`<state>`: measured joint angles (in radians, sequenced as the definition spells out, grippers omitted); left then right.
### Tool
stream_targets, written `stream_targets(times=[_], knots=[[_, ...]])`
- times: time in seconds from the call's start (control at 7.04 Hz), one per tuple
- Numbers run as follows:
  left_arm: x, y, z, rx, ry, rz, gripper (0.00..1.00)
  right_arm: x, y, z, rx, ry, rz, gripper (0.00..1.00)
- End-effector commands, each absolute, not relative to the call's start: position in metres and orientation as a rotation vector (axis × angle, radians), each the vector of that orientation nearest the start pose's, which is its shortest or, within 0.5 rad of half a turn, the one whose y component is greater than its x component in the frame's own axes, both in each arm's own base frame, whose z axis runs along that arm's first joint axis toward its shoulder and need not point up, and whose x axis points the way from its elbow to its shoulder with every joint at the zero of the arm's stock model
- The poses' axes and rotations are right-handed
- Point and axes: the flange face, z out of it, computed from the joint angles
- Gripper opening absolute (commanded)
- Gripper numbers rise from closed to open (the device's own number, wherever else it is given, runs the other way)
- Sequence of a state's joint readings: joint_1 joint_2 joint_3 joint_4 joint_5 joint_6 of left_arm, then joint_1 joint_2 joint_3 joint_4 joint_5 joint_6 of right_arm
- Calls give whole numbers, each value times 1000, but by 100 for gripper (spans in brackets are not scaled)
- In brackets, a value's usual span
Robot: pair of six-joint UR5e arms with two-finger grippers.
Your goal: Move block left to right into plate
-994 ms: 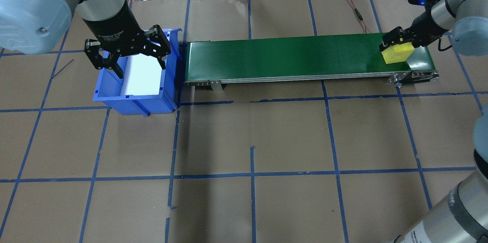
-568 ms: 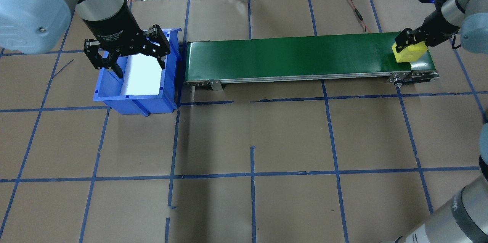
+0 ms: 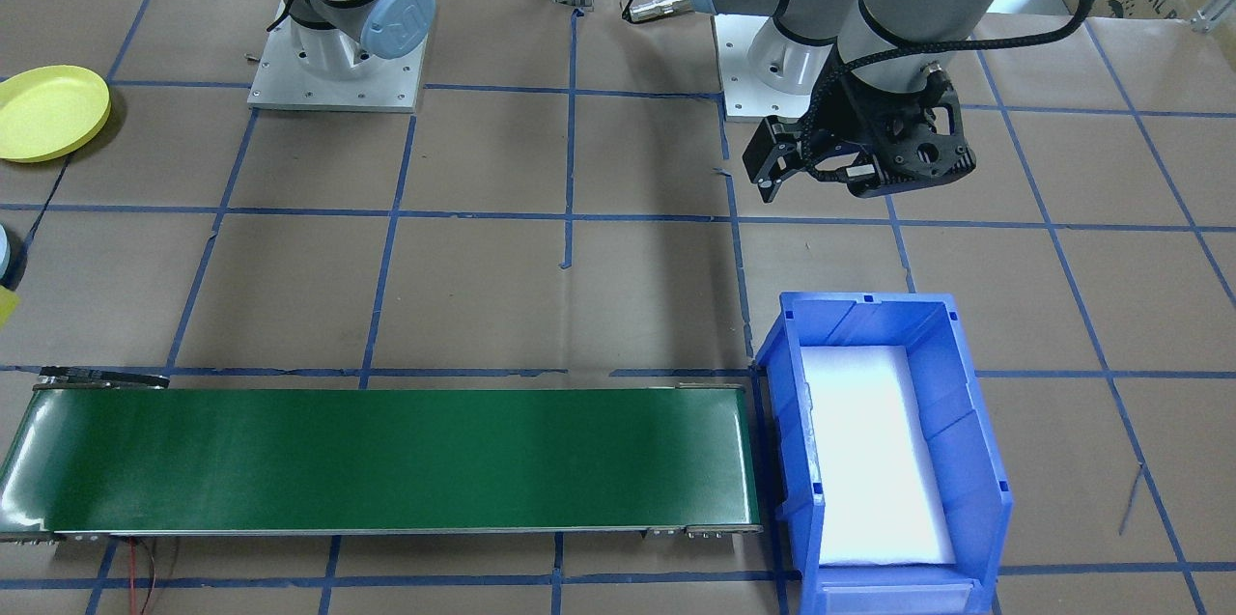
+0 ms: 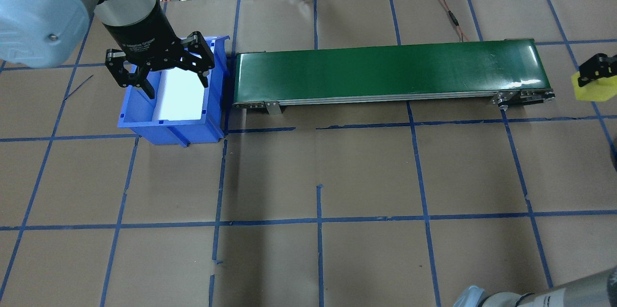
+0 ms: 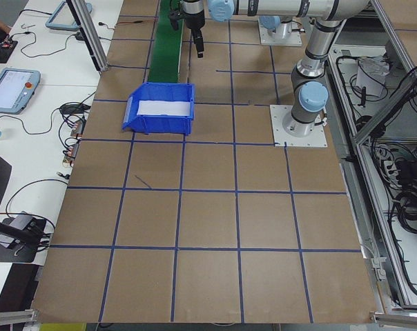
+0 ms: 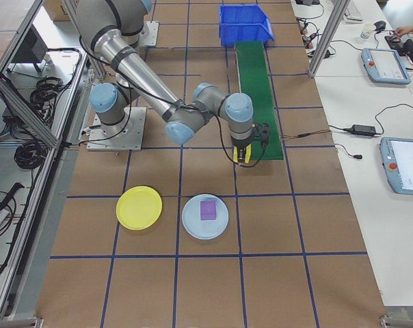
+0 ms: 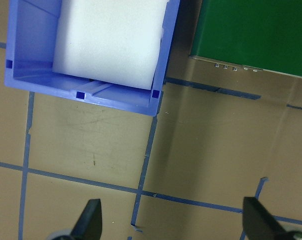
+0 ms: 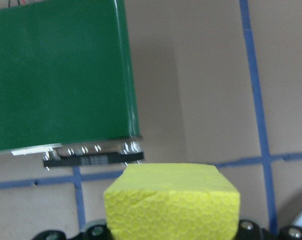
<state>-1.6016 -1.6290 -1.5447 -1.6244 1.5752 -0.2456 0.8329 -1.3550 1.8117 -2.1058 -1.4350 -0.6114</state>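
Overhead exterior view, read left to right: the left gripper (image 4: pixel 161 68) hangs over the table beside the blue bin (image 4: pixel 171 124) with its fingers spread wide and nothing between them; the left wrist view confirms the gap is bare. The bin holds only a white foam liner (image 4: pixel 181 97). Next comes the green conveyor belt (image 4: pixel 385 71), with nothing on it. At the far right edge, the right gripper (image 4: pixel 592 80) is clamped on the yellow block (image 4: pixel 595 91), which is clear of the belt's end and held above the paper-covered table.

Progress, as we judge it: the block is off the conveyor and in the air, so pick-up is done and the carry is under way. Placement is left. The yellow plate (image 6: pixel 139 207) lies on the table near the robot's base side, well apart from the block in the exterior right view; a pale blue plate (image 6: pixel 205 216) with a purple block (image 6: pixel 207 210) on it sits just beside it, between the gripper and the yellow plate. We expect the arm must pass that blue plate to reach the yellow one.

The block's look, from the right wrist view: bright yellow, boxy, with a fine pebbled, foam-like surface (image 8: pixel 173 205). Corners look slightly soft. We judge it light and a little compressible.
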Motion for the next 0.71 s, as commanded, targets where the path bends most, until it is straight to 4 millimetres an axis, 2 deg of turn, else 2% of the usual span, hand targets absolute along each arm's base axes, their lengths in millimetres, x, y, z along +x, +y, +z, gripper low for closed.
stream_targets(times=[0.0,0.14,0.43,0.57], knots=[[-148,-503,466,-337,3104,132,100,-322,-402,299,270,3119,-75,30],[-148,-503,466,-334,3105,132,100,-350,-358,286,319,3092,-48,30],[-148,-504,466,-335,3106,132,100,-380,-279,255,401,3025,12,31],[-148,-504,467,-335,3107,128,100,-392,-248,244,441,3005,13,31]])
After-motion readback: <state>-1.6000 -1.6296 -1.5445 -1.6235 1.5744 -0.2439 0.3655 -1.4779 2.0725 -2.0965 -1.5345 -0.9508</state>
